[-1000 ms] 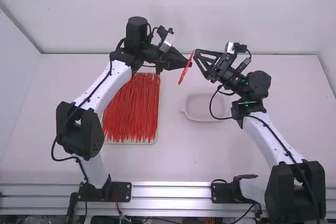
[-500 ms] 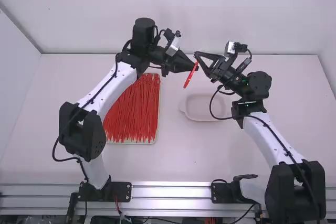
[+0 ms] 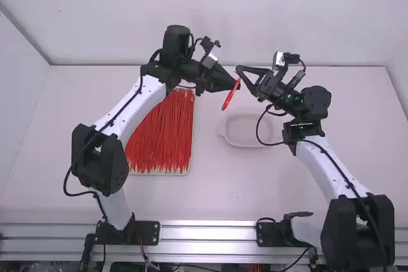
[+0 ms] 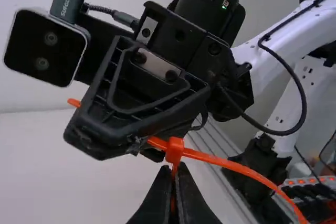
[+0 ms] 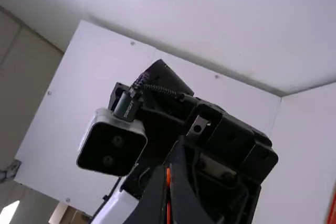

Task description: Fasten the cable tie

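Observation:
A red cable tie [image 3: 230, 94] hangs in the air between the two arms, above the far edge of a white dish [image 3: 245, 130]. My left gripper [image 3: 232, 83] is shut on it from the left, and my right gripper [image 3: 241, 73] meets it tip to tip from the right. In the left wrist view the tie's head [image 4: 173, 150] sits just above my shut left gripper [image 4: 172, 190], with the strap [image 4: 236, 168] trailing off past the right gripper [image 4: 137, 145], which is clamped on the tie. In the right wrist view a sliver of the red tie [image 5: 168, 182] shows between my shut right gripper [image 5: 168, 195].
A thick pile of red cable ties [image 3: 162, 132] lies on a flat board left of centre, under the left arm. The white dish stands on the table right of the pile, below both grippers. Open table lies in front of it.
The left arm has swung right and a little to the front, carrying the tie up to the right gripper's tip. The right arm has barely moved.

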Action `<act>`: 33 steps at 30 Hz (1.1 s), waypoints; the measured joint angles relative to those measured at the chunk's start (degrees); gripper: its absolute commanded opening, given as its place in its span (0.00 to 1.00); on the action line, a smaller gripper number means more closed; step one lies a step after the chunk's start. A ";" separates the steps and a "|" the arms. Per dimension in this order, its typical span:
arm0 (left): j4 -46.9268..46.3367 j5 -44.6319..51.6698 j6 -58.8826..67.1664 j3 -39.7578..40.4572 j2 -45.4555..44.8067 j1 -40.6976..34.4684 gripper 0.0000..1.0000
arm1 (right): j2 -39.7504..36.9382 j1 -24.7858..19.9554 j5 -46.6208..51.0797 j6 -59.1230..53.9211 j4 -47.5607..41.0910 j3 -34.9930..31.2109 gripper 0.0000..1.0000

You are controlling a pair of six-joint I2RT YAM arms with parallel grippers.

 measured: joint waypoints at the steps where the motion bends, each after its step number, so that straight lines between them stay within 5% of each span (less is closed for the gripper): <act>1: -1.25 -0.17 -0.04 0.00 0.00 -0.02 0.02 | 0.17 -0.31 -0.59 -0.22 -0.33 0.00 0.00; 12: -11.56 -1.27 -1.42 0.02 0.00 -0.37 0.02 | 0.22 -4.46 -2.93 -7.13 -5.44 -0.04 0.00; 24: -16.11 -3.02 -8.20 0.00 0.00 -0.15 0.02 | 0.13 -4.74 1.18 -18.29 -12.09 -0.04 0.00; 33: -16.74 -3.63 -9.09 0.00 0.00 0.59 0.02 | 0.13 -9.27 0.66 -20.31 -13.86 -0.04 0.00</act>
